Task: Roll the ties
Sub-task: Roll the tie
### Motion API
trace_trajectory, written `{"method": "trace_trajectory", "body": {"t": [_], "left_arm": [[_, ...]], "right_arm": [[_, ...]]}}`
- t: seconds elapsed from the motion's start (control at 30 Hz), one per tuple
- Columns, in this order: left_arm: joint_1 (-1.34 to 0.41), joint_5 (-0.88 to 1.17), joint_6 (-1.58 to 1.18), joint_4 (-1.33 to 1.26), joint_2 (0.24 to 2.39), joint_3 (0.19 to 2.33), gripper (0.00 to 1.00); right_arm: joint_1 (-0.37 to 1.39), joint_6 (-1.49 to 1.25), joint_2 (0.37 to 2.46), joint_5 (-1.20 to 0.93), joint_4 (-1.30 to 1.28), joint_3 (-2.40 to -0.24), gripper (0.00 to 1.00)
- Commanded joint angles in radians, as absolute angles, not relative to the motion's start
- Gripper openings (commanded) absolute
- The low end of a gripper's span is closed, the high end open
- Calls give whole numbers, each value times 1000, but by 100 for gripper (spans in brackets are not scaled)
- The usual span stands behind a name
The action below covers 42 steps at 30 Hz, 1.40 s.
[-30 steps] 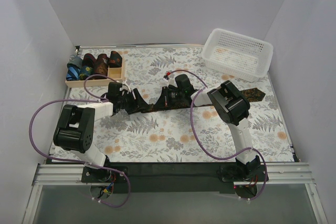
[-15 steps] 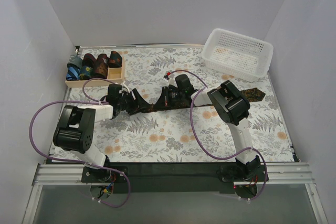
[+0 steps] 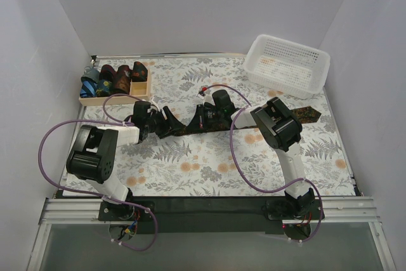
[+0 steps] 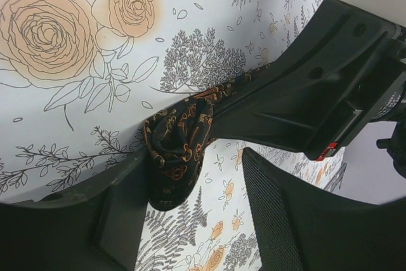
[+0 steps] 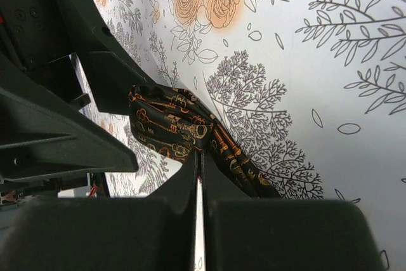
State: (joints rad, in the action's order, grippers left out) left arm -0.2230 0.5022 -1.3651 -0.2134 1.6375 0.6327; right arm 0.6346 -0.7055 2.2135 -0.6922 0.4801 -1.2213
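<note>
A dark brown-black tie [image 3: 309,113] with small orange figures lies across the floral table, wide end at the right. Its narrow end is wound into a small roll [image 4: 176,150]. My right gripper [image 3: 194,120] is shut on the tie just beside the roll, and its wrist view [image 5: 198,157] shows the fingers pinching the fabric [image 5: 171,128]. My left gripper [image 3: 165,121] is open, and in its wrist view [image 4: 200,185] the roll rests against the left finger [image 4: 124,214], with the meshed right finger [image 4: 285,220] apart from it.
A shallow wooden tray [image 3: 111,99] at the back left holds several rolled ties [image 3: 117,75]. A white mesh basket [image 3: 288,65] stands at the back right. Purple cables loop beside both arms. White walls close in the table.
My left gripper has moved a little to the right, closer to the right gripper and the rolled end. The right gripper has kept its hold.
</note>
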Motion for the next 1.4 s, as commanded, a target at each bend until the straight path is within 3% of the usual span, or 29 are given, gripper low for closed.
{"method": "trace_trajectory", "body": {"t": [0.0, 0.5, 0.77, 0.9, 0.97, 1.17, 1.37], "left_arm": [[-248, 416, -1341, -72, 1700, 601, 53], [-247, 336, -1305, -20, 1641, 618, 33], [-248, 310, -1270, -6, 1611, 638, 15], [-247, 308, -1235, 44, 1605, 661, 1], [-247, 307, -1214, 67, 1598, 676, 0], [-249, 308, -1099, 150, 1557, 713, 0], [-250, 298, -1026, 236, 1522, 742, 0]], "right_arm": [[627, -686, 2247, -646, 440, -1197, 1], [620, -683, 2230, -638, 445, -1177, 1], [618, -681, 2210, -640, 445, -1161, 1], [621, -678, 2191, -640, 445, -1155, 1], [620, -678, 2174, -638, 443, -1152, 3], [620, -628, 2089, -589, 404, -1138, 23], [620, -543, 2020, -540, 313, -1137, 25]]}}
